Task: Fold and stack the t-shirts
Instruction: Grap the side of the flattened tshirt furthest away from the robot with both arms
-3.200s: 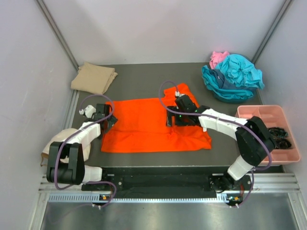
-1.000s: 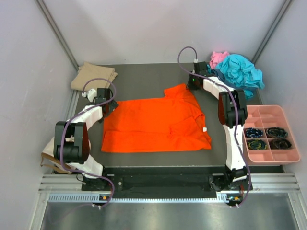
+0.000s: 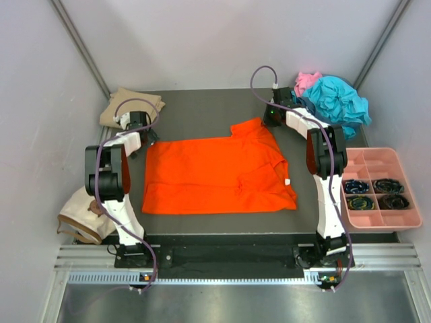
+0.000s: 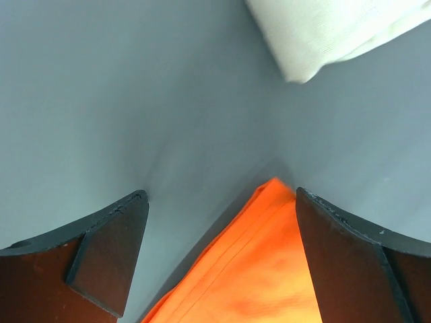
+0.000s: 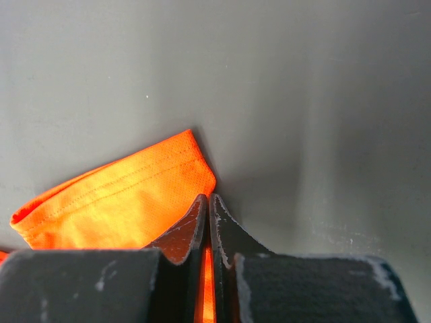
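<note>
The only label in view is a small white tag [image 3: 287, 182] at the right edge of the bright orange short-sleeved cloth t-shirt [image 3: 215, 175]; it is too small to read.

The orange shirt lies spread flat on the dark grey table [image 3: 202, 111], one sleeve sticking out at its far right corner.

The left arm rises from its base near the shirt's near left corner, folds at a raised elbow to the left of the shirt, and reaches forward and down to the shirt's far left corner. The left gripper [image 3: 144, 136] sits low there with its jaws wide apart. In the left wrist view that corner of the shirt [image 4: 262, 269] lies between the two black fingers [image 4: 108, 249], touching neither, with the left gripper [image 4: 219, 195] close over the table.

The right arm stands tall to the right of the shirt and bends at the elbow, reaching left to the far right sleeve. The right gripper [image 3: 268, 120] is at the sleeve's tip. The right wrist view shows the right gripper [image 5: 209, 198] with jaws pressed together on the sleeve's hem [image 5: 121, 202], orange cloth showing in the slit between them.

Beyond the shirt's far left corner lies a folded tan t-shirt [image 3: 131, 108]. Beyond its far right corner is a crumpled heap of teal t-shirts [image 3: 333, 101] with a pink t-shirt [image 3: 306, 81] behind. To the shirt's right sits a pink plastic compartment tray [image 3: 377, 158]; to its near left, a cream round cap-like thing [image 3: 84, 215].
</note>
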